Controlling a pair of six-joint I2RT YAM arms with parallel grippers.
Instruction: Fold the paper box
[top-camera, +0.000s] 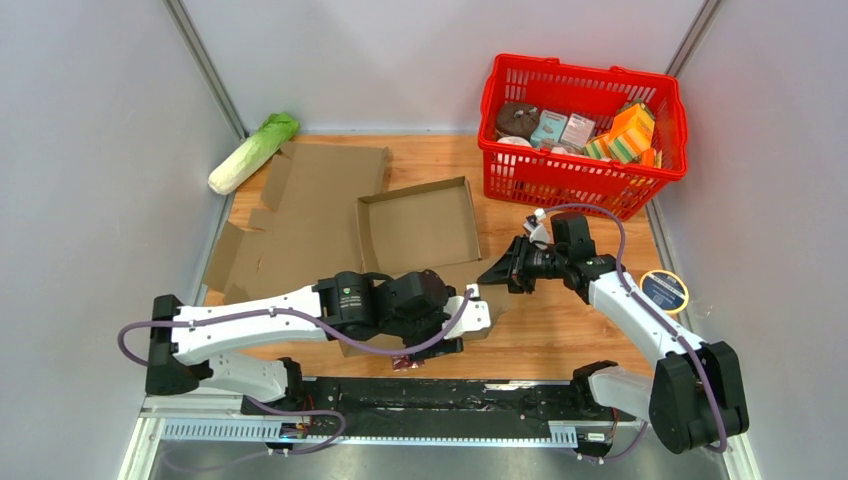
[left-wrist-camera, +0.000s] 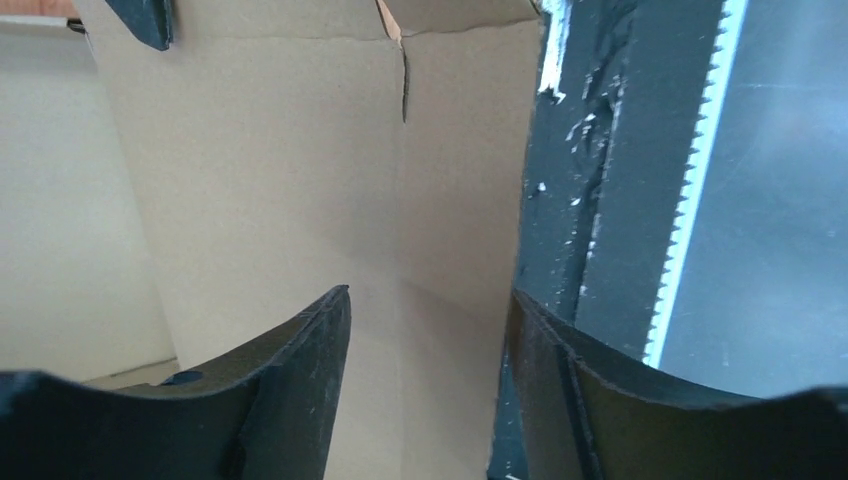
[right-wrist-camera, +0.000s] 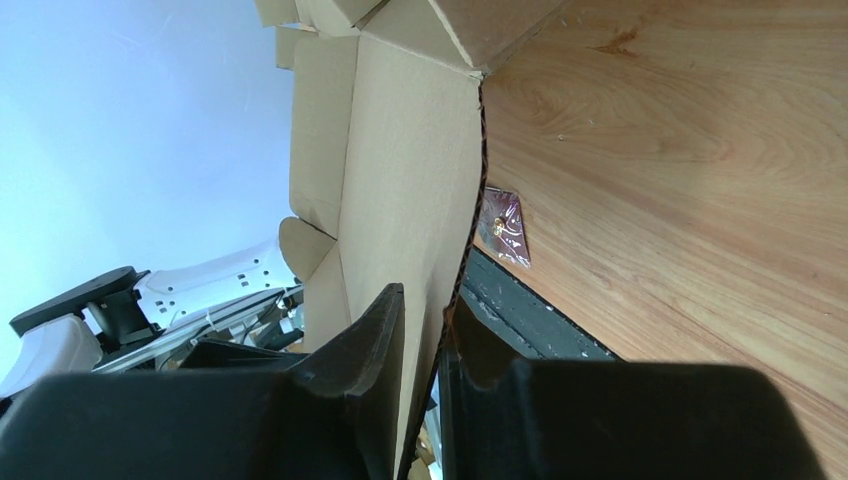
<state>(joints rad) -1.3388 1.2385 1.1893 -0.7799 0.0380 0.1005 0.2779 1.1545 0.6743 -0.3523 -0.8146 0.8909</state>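
**Right gripper pinches a box flap; left gripper spread at the near edge**

The right gripper (right-wrist-camera: 425, 320) has its fingers drawn close together on the thin edge of a flap of the cardboard box (top-camera: 415, 225). One finger sits on each face of the sheet, and the flap stands up off the wooden table (right-wrist-camera: 680, 150). In the overhead view this pinch is at the box's right side, just short of the middle of the table.

The left gripper (left-wrist-camera: 425, 340) is spread wide. A pale cardboard panel with a short tear along its crease fills the space ahead of and between its fingers (left-wrist-camera: 300, 350). I cannot tell whether either finger touches it. To its right runs the black rail (left-wrist-camera: 610, 150) at the table's near edge.

The box lies mostly flat across the left and middle of the table. One shallow tray section has its walls already raised, and loose panels spread out behind and to the left of it. A small shiny wrapper (right-wrist-camera: 503, 225) lies by the near edge, beside the lifted flap.

Further out, a red basket (top-camera: 585, 180) of packaged goods stands at the far right. A cabbage (top-camera: 252, 152) lies at the far left, and a round tin (top-camera: 664, 291) rests beside the right arm.
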